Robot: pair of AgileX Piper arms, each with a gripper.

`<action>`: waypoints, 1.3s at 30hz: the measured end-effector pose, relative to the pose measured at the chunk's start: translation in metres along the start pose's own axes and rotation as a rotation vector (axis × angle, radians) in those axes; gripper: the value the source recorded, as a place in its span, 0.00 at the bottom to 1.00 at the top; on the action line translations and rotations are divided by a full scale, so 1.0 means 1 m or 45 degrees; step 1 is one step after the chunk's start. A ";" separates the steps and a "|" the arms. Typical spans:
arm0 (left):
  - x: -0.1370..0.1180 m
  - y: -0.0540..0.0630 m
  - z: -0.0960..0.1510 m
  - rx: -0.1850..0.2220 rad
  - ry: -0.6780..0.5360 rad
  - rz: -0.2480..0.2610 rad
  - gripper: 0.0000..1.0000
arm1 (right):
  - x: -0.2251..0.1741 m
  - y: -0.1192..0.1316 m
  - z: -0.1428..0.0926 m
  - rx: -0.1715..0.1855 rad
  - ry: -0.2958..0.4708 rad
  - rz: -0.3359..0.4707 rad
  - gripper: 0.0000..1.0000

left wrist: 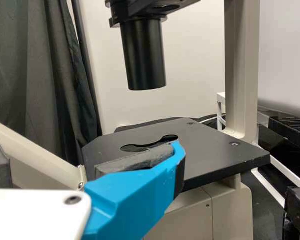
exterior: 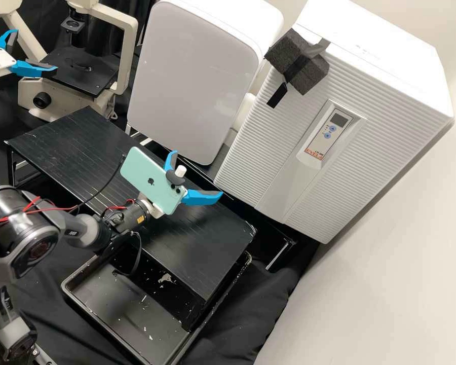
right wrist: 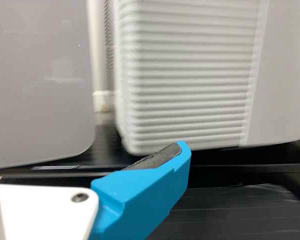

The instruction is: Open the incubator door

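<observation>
The incubator point(exterior: 390, 101) stands at the right in the high view, its ridged white door point(exterior: 258, 162) closed. A dark foam block point(exterior: 299, 61) with a black strap is fixed near the door's upper left corner. My right gripper point(exterior: 197, 173) is open and empty over the black platform, left of the door and apart from it. In the right wrist view the open right gripper point(right wrist: 87, 150) faces the door's lower corner point(right wrist: 190, 85). My left gripper point(exterior: 36, 49) hangs open beside the microscope at the upper left; in its wrist view the left gripper point(left wrist: 85, 150) is near the microscope stage point(left wrist: 210, 150).
A white appliance with a smooth grey front point(exterior: 192, 81) stands left of the incubator. The black platform point(exterior: 81, 147) lies below the right gripper, with a black tray point(exterior: 131, 309) under its near side. The microscope point(exterior: 129, 56) stands at the back left.
</observation>
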 end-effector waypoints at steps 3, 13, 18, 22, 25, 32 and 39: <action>0.000 0.000 0.000 0.000 0.000 0.000 1.00 | -0.004 0.017 -0.002 0.031 0.015 0.080 1.00; 0.000 0.000 0.000 0.000 0.000 0.000 1.00 | 0.015 0.062 -0.035 0.052 0.162 0.269 1.00; 0.000 0.000 0.000 0.000 0.000 0.000 1.00 | 0.031 0.077 -0.049 0.054 0.179 0.287 1.00; 0.000 0.000 0.000 0.000 0.000 0.000 1.00 | 0.046 0.085 -0.053 0.054 0.151 0.312 1.00; 0.000 0.000 0.000 0.000 0.000 0.000 1.00 | 0.053 0.091 -0.051 0.049 0.111 0.331 1.00; 0.000 0.000 0.000 0.000 0.000 0.000 1.00 | 0.062 0.105 -0.053 0.077 0.059 0.389 1.00; 0.000 0.000 0.000 0.000 0.000 0.000 1.00 | 0.062 0.106 -0.064 0.043 0.040 0.402 1.00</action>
